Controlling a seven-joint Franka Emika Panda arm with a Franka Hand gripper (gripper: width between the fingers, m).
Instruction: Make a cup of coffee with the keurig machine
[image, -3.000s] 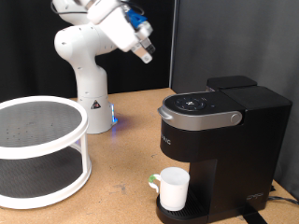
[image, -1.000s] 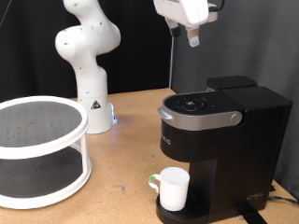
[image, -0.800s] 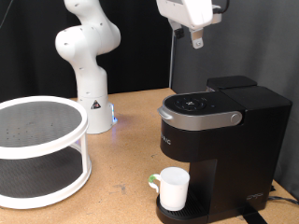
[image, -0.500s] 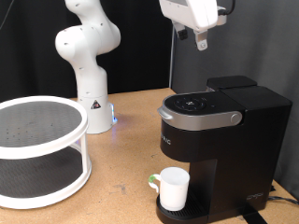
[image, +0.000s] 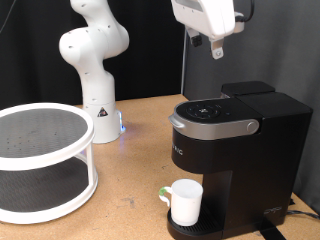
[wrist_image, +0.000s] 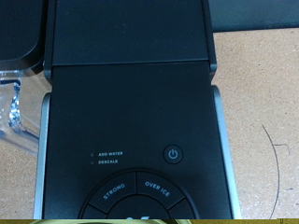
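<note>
Now the gripper (image: 217, 47) hangs high at the exterior view's top, well above the keurig machine (image: 235, 160) and slightly towards its front half. Only a pale grey finger and a short dark block poke down from the white hand, and whether the fingers are spread or pressed together I cannot tell from this angle; nothing shows between them. The wrist view gives no help there, since the fingers show in it only as a blurred yellowish strip along the bottom edge.

Down below, the cup (image: 185, 202) stands upright on the machine's round drip base, tucked under the brew head, a touch of green showing by its handle on the exterior view's left side. The grey curved lid handle sits down, flat over the silver-rimmed button panel (image: 207, 111).

Looking along the hand, the wrist view is filled with the machine's black top (wrist_image: 131, 112): the lid surface, a power symbol (wrist_image: 174, 154), small lettering reading ADD WATER and DESCALE, and the arc of buttons marked STRONG and OVER ICE at the frame's edge. Wooden table (wrist_image: 257, 112) shows beside the black body.

Off to the exterior view's left, a white two-tier round rack (image: 45, 160) sits on the table, well apart from the machine, with the robot's white base (image: 98, 95) behind it.
</note>
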